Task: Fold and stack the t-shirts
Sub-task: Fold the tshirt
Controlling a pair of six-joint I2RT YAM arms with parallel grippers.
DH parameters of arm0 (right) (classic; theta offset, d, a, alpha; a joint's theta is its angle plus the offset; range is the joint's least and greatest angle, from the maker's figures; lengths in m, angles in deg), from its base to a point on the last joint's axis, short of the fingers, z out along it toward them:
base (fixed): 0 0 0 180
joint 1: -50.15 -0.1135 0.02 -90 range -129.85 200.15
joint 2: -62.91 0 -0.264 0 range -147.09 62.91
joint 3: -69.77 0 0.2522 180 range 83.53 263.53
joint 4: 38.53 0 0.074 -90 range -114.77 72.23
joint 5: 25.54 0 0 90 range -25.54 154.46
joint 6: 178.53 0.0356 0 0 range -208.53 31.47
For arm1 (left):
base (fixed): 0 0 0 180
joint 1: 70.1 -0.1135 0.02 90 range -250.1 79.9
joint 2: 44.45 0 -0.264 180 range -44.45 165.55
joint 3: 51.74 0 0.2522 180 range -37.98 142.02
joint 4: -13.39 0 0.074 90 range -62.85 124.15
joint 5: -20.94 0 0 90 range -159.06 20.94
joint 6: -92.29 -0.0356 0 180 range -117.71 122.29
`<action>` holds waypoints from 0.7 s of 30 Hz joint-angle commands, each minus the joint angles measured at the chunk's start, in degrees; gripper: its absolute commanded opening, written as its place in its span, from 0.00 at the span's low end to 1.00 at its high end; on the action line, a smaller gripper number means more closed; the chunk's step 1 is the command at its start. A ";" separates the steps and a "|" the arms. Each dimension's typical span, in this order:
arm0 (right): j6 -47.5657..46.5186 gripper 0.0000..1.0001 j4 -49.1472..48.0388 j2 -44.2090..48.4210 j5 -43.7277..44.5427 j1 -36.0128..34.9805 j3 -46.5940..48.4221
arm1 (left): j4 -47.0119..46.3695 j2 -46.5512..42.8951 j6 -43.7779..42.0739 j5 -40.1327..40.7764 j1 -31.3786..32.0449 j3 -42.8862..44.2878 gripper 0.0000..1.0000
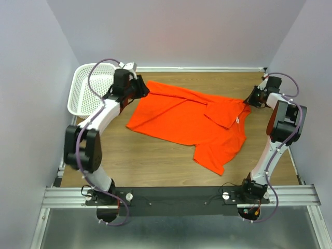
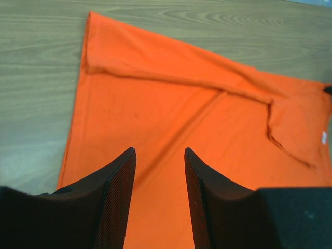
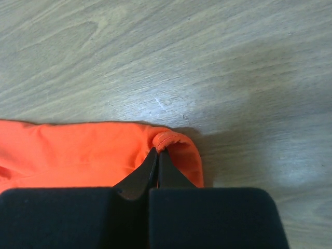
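Observation:
The orange-red t-shirt (image 1: 181,120) lies spread on the wooden table, partly folded, with a small white tag (image 1: 236,120) near its right side. My left gripper (image 1: 144,89) hovers at the shirt's far left corner. In the left wrist view it (image 2: 160,151) stands open over the t-shirt (image 2: 171,104), with nothing between its fingers. My right gripper (image 1: 249,101) is at the shirt's far right corner. In the right wrist view it (image 3: 157,150) is shut on a stitched edge of the t-shirt (image 3: 78,150).
A white perforated basket (image 1: 85,92) stands at the back left, just behind the left arm. Bare wooden table (image 1: 155,161) lies in front of the shirt. Grey walls close in at the back and both sides.

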 commanded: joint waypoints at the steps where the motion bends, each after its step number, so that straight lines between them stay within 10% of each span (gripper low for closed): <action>1: -0.44 0.00 -0.90 -2.08 -1.99 0.13 1.93 | 6.50 13.00 4.93 11.18 0.10 10.28 0.51; 21: -0.18 0.01 -0.90 -2.00 -3.83 0.13 1.75 | 9.15 37.63 8.89 11.63 0.10 31.65 0.52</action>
